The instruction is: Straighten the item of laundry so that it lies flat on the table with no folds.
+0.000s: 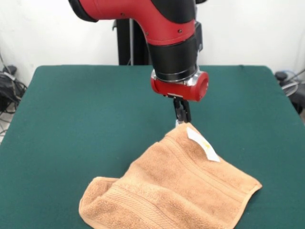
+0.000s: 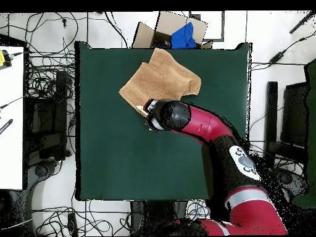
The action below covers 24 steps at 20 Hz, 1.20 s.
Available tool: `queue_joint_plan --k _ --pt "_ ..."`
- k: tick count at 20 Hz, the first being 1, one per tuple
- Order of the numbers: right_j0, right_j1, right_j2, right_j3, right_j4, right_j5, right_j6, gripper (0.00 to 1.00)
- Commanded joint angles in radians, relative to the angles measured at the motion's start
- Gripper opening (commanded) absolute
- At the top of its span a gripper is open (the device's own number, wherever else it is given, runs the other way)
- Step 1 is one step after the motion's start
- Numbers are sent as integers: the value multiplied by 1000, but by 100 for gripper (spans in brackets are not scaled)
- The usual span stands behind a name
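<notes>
The towel (image 1: 176,191) is being pinched at its tagged corner by the gripper (image 1: 181,119) near the table's (image 1: 86,109) middle; honestly, that rolled-under corner could be dragged along, still folded.

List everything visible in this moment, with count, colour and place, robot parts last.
Peach-orange terry-cloth hand towel: one, still rumpled, one corner lifted, at the table's camera-side edge in the front view.
White tag: one, on the towel's raised corner.
Dark green felt-topped table: one, fills the scene.
Cardboard box with blue item: one, beyond the table's top edge in the overhead view.
Cables: many, black, on the floor around the table.
Red and black arm: one, over the table.
Gripper: one, black, pinching the towel's corner.
</notes>
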Motion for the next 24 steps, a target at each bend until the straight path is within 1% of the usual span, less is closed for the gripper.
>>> queue_joint_plan --k 1,2,3,15,24 --pt "-9 69 47 -2 -28 34 3 0" --pt "-10 67 47 2 -22 26 13 0" --pt "-11 66 46 3 -18 22 20 100" --pt "1 60 33 9 -24 41 24 100" --pt "-42 125 37 -26 -55 13 -33 100"
